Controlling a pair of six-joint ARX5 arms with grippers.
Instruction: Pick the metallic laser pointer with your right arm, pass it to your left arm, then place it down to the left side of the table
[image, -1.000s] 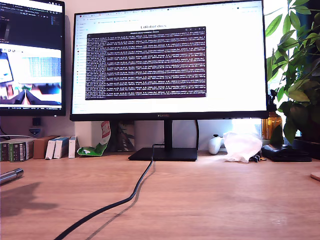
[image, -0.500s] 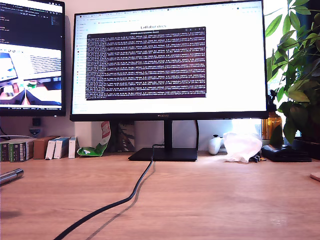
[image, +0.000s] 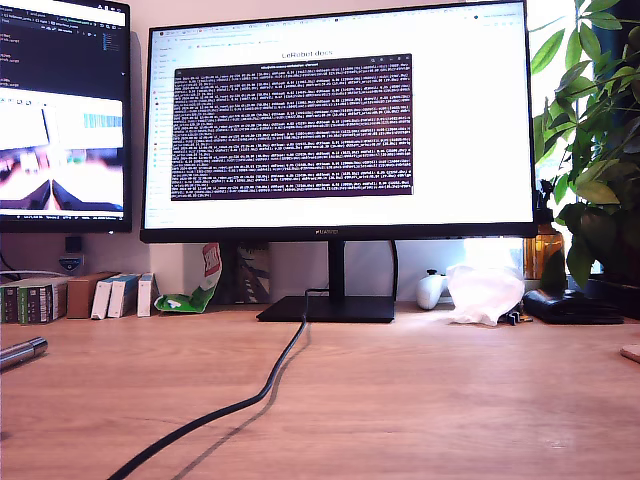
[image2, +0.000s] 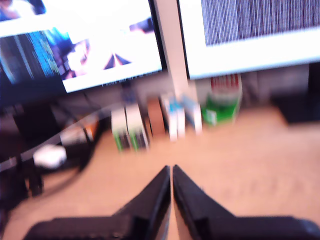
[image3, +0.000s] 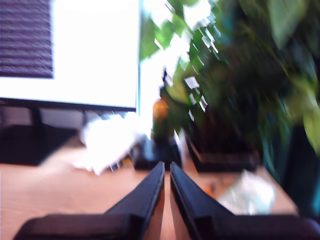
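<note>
silver ringed metal laser pointer (image: 22, 352) lies flat on the light-brown wooden table (image: 420, 400) at the exterior view's left edge, well apart from the long black cable (image: 235, 405). my first gripper (image2: 171, 170) looks closed and empty, though the view is blurred. my second gripper (image3: 167, 166) closed too, nothing between its tips.

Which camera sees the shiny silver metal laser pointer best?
The exterior view: the short shiny silver metal laser pointer lies on the light-brown wooden table at that view's left edge, partly cut off. Neither blurry wrist view shows it.
</note>
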